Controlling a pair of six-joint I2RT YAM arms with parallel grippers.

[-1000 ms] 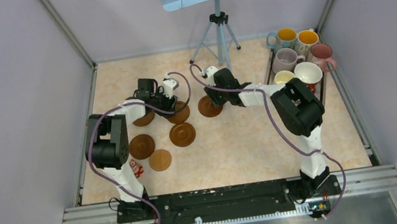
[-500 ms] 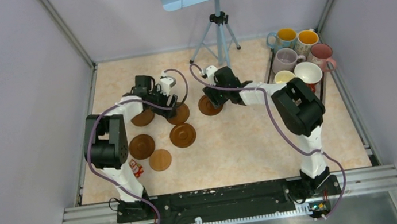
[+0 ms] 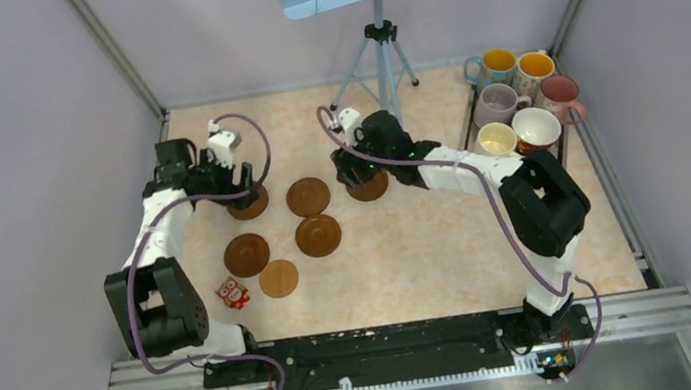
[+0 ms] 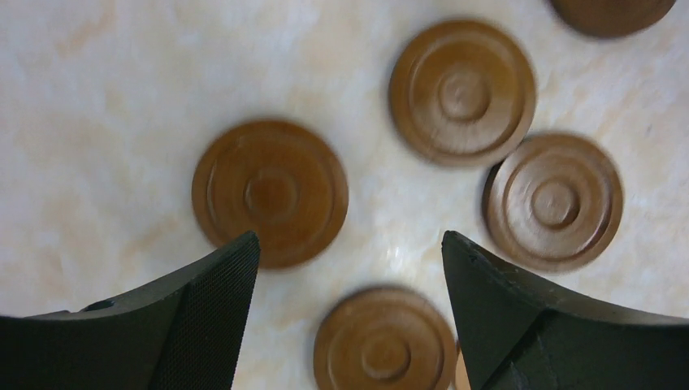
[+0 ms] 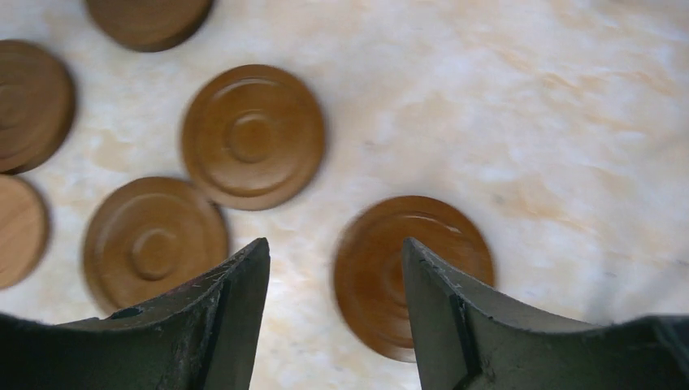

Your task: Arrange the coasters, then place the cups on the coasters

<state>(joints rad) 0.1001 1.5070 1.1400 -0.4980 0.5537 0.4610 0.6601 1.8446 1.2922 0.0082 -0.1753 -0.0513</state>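
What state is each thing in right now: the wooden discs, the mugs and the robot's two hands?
five dark round rimmed wooden coasters: lying flat on the table, spread apart, no cup on any.
lighter flat round wooden coaster: lying flat, bare.
six handled ceramic mugs: upright, grouped at the far right corner, none on a coaster.
left hand: open, holding nothing.
right hand: open, holding nothing.

Seen from the arms' side, six coasters [image 3: 318, 235] lie on the desk [image 3: 431, 264], from its middle out towards eight to nine o'clock; three form a far row, two a nearer row, one lies nearest; the owl figure [image 3: 231, 293] stands at that one's nine o'clock, just beside it; the tray [image 3: 467, 129] sits at two o'clock, the cups [image 3: 536, 126] in it; the tripod [image 3: 384, 59] stands at twelve.
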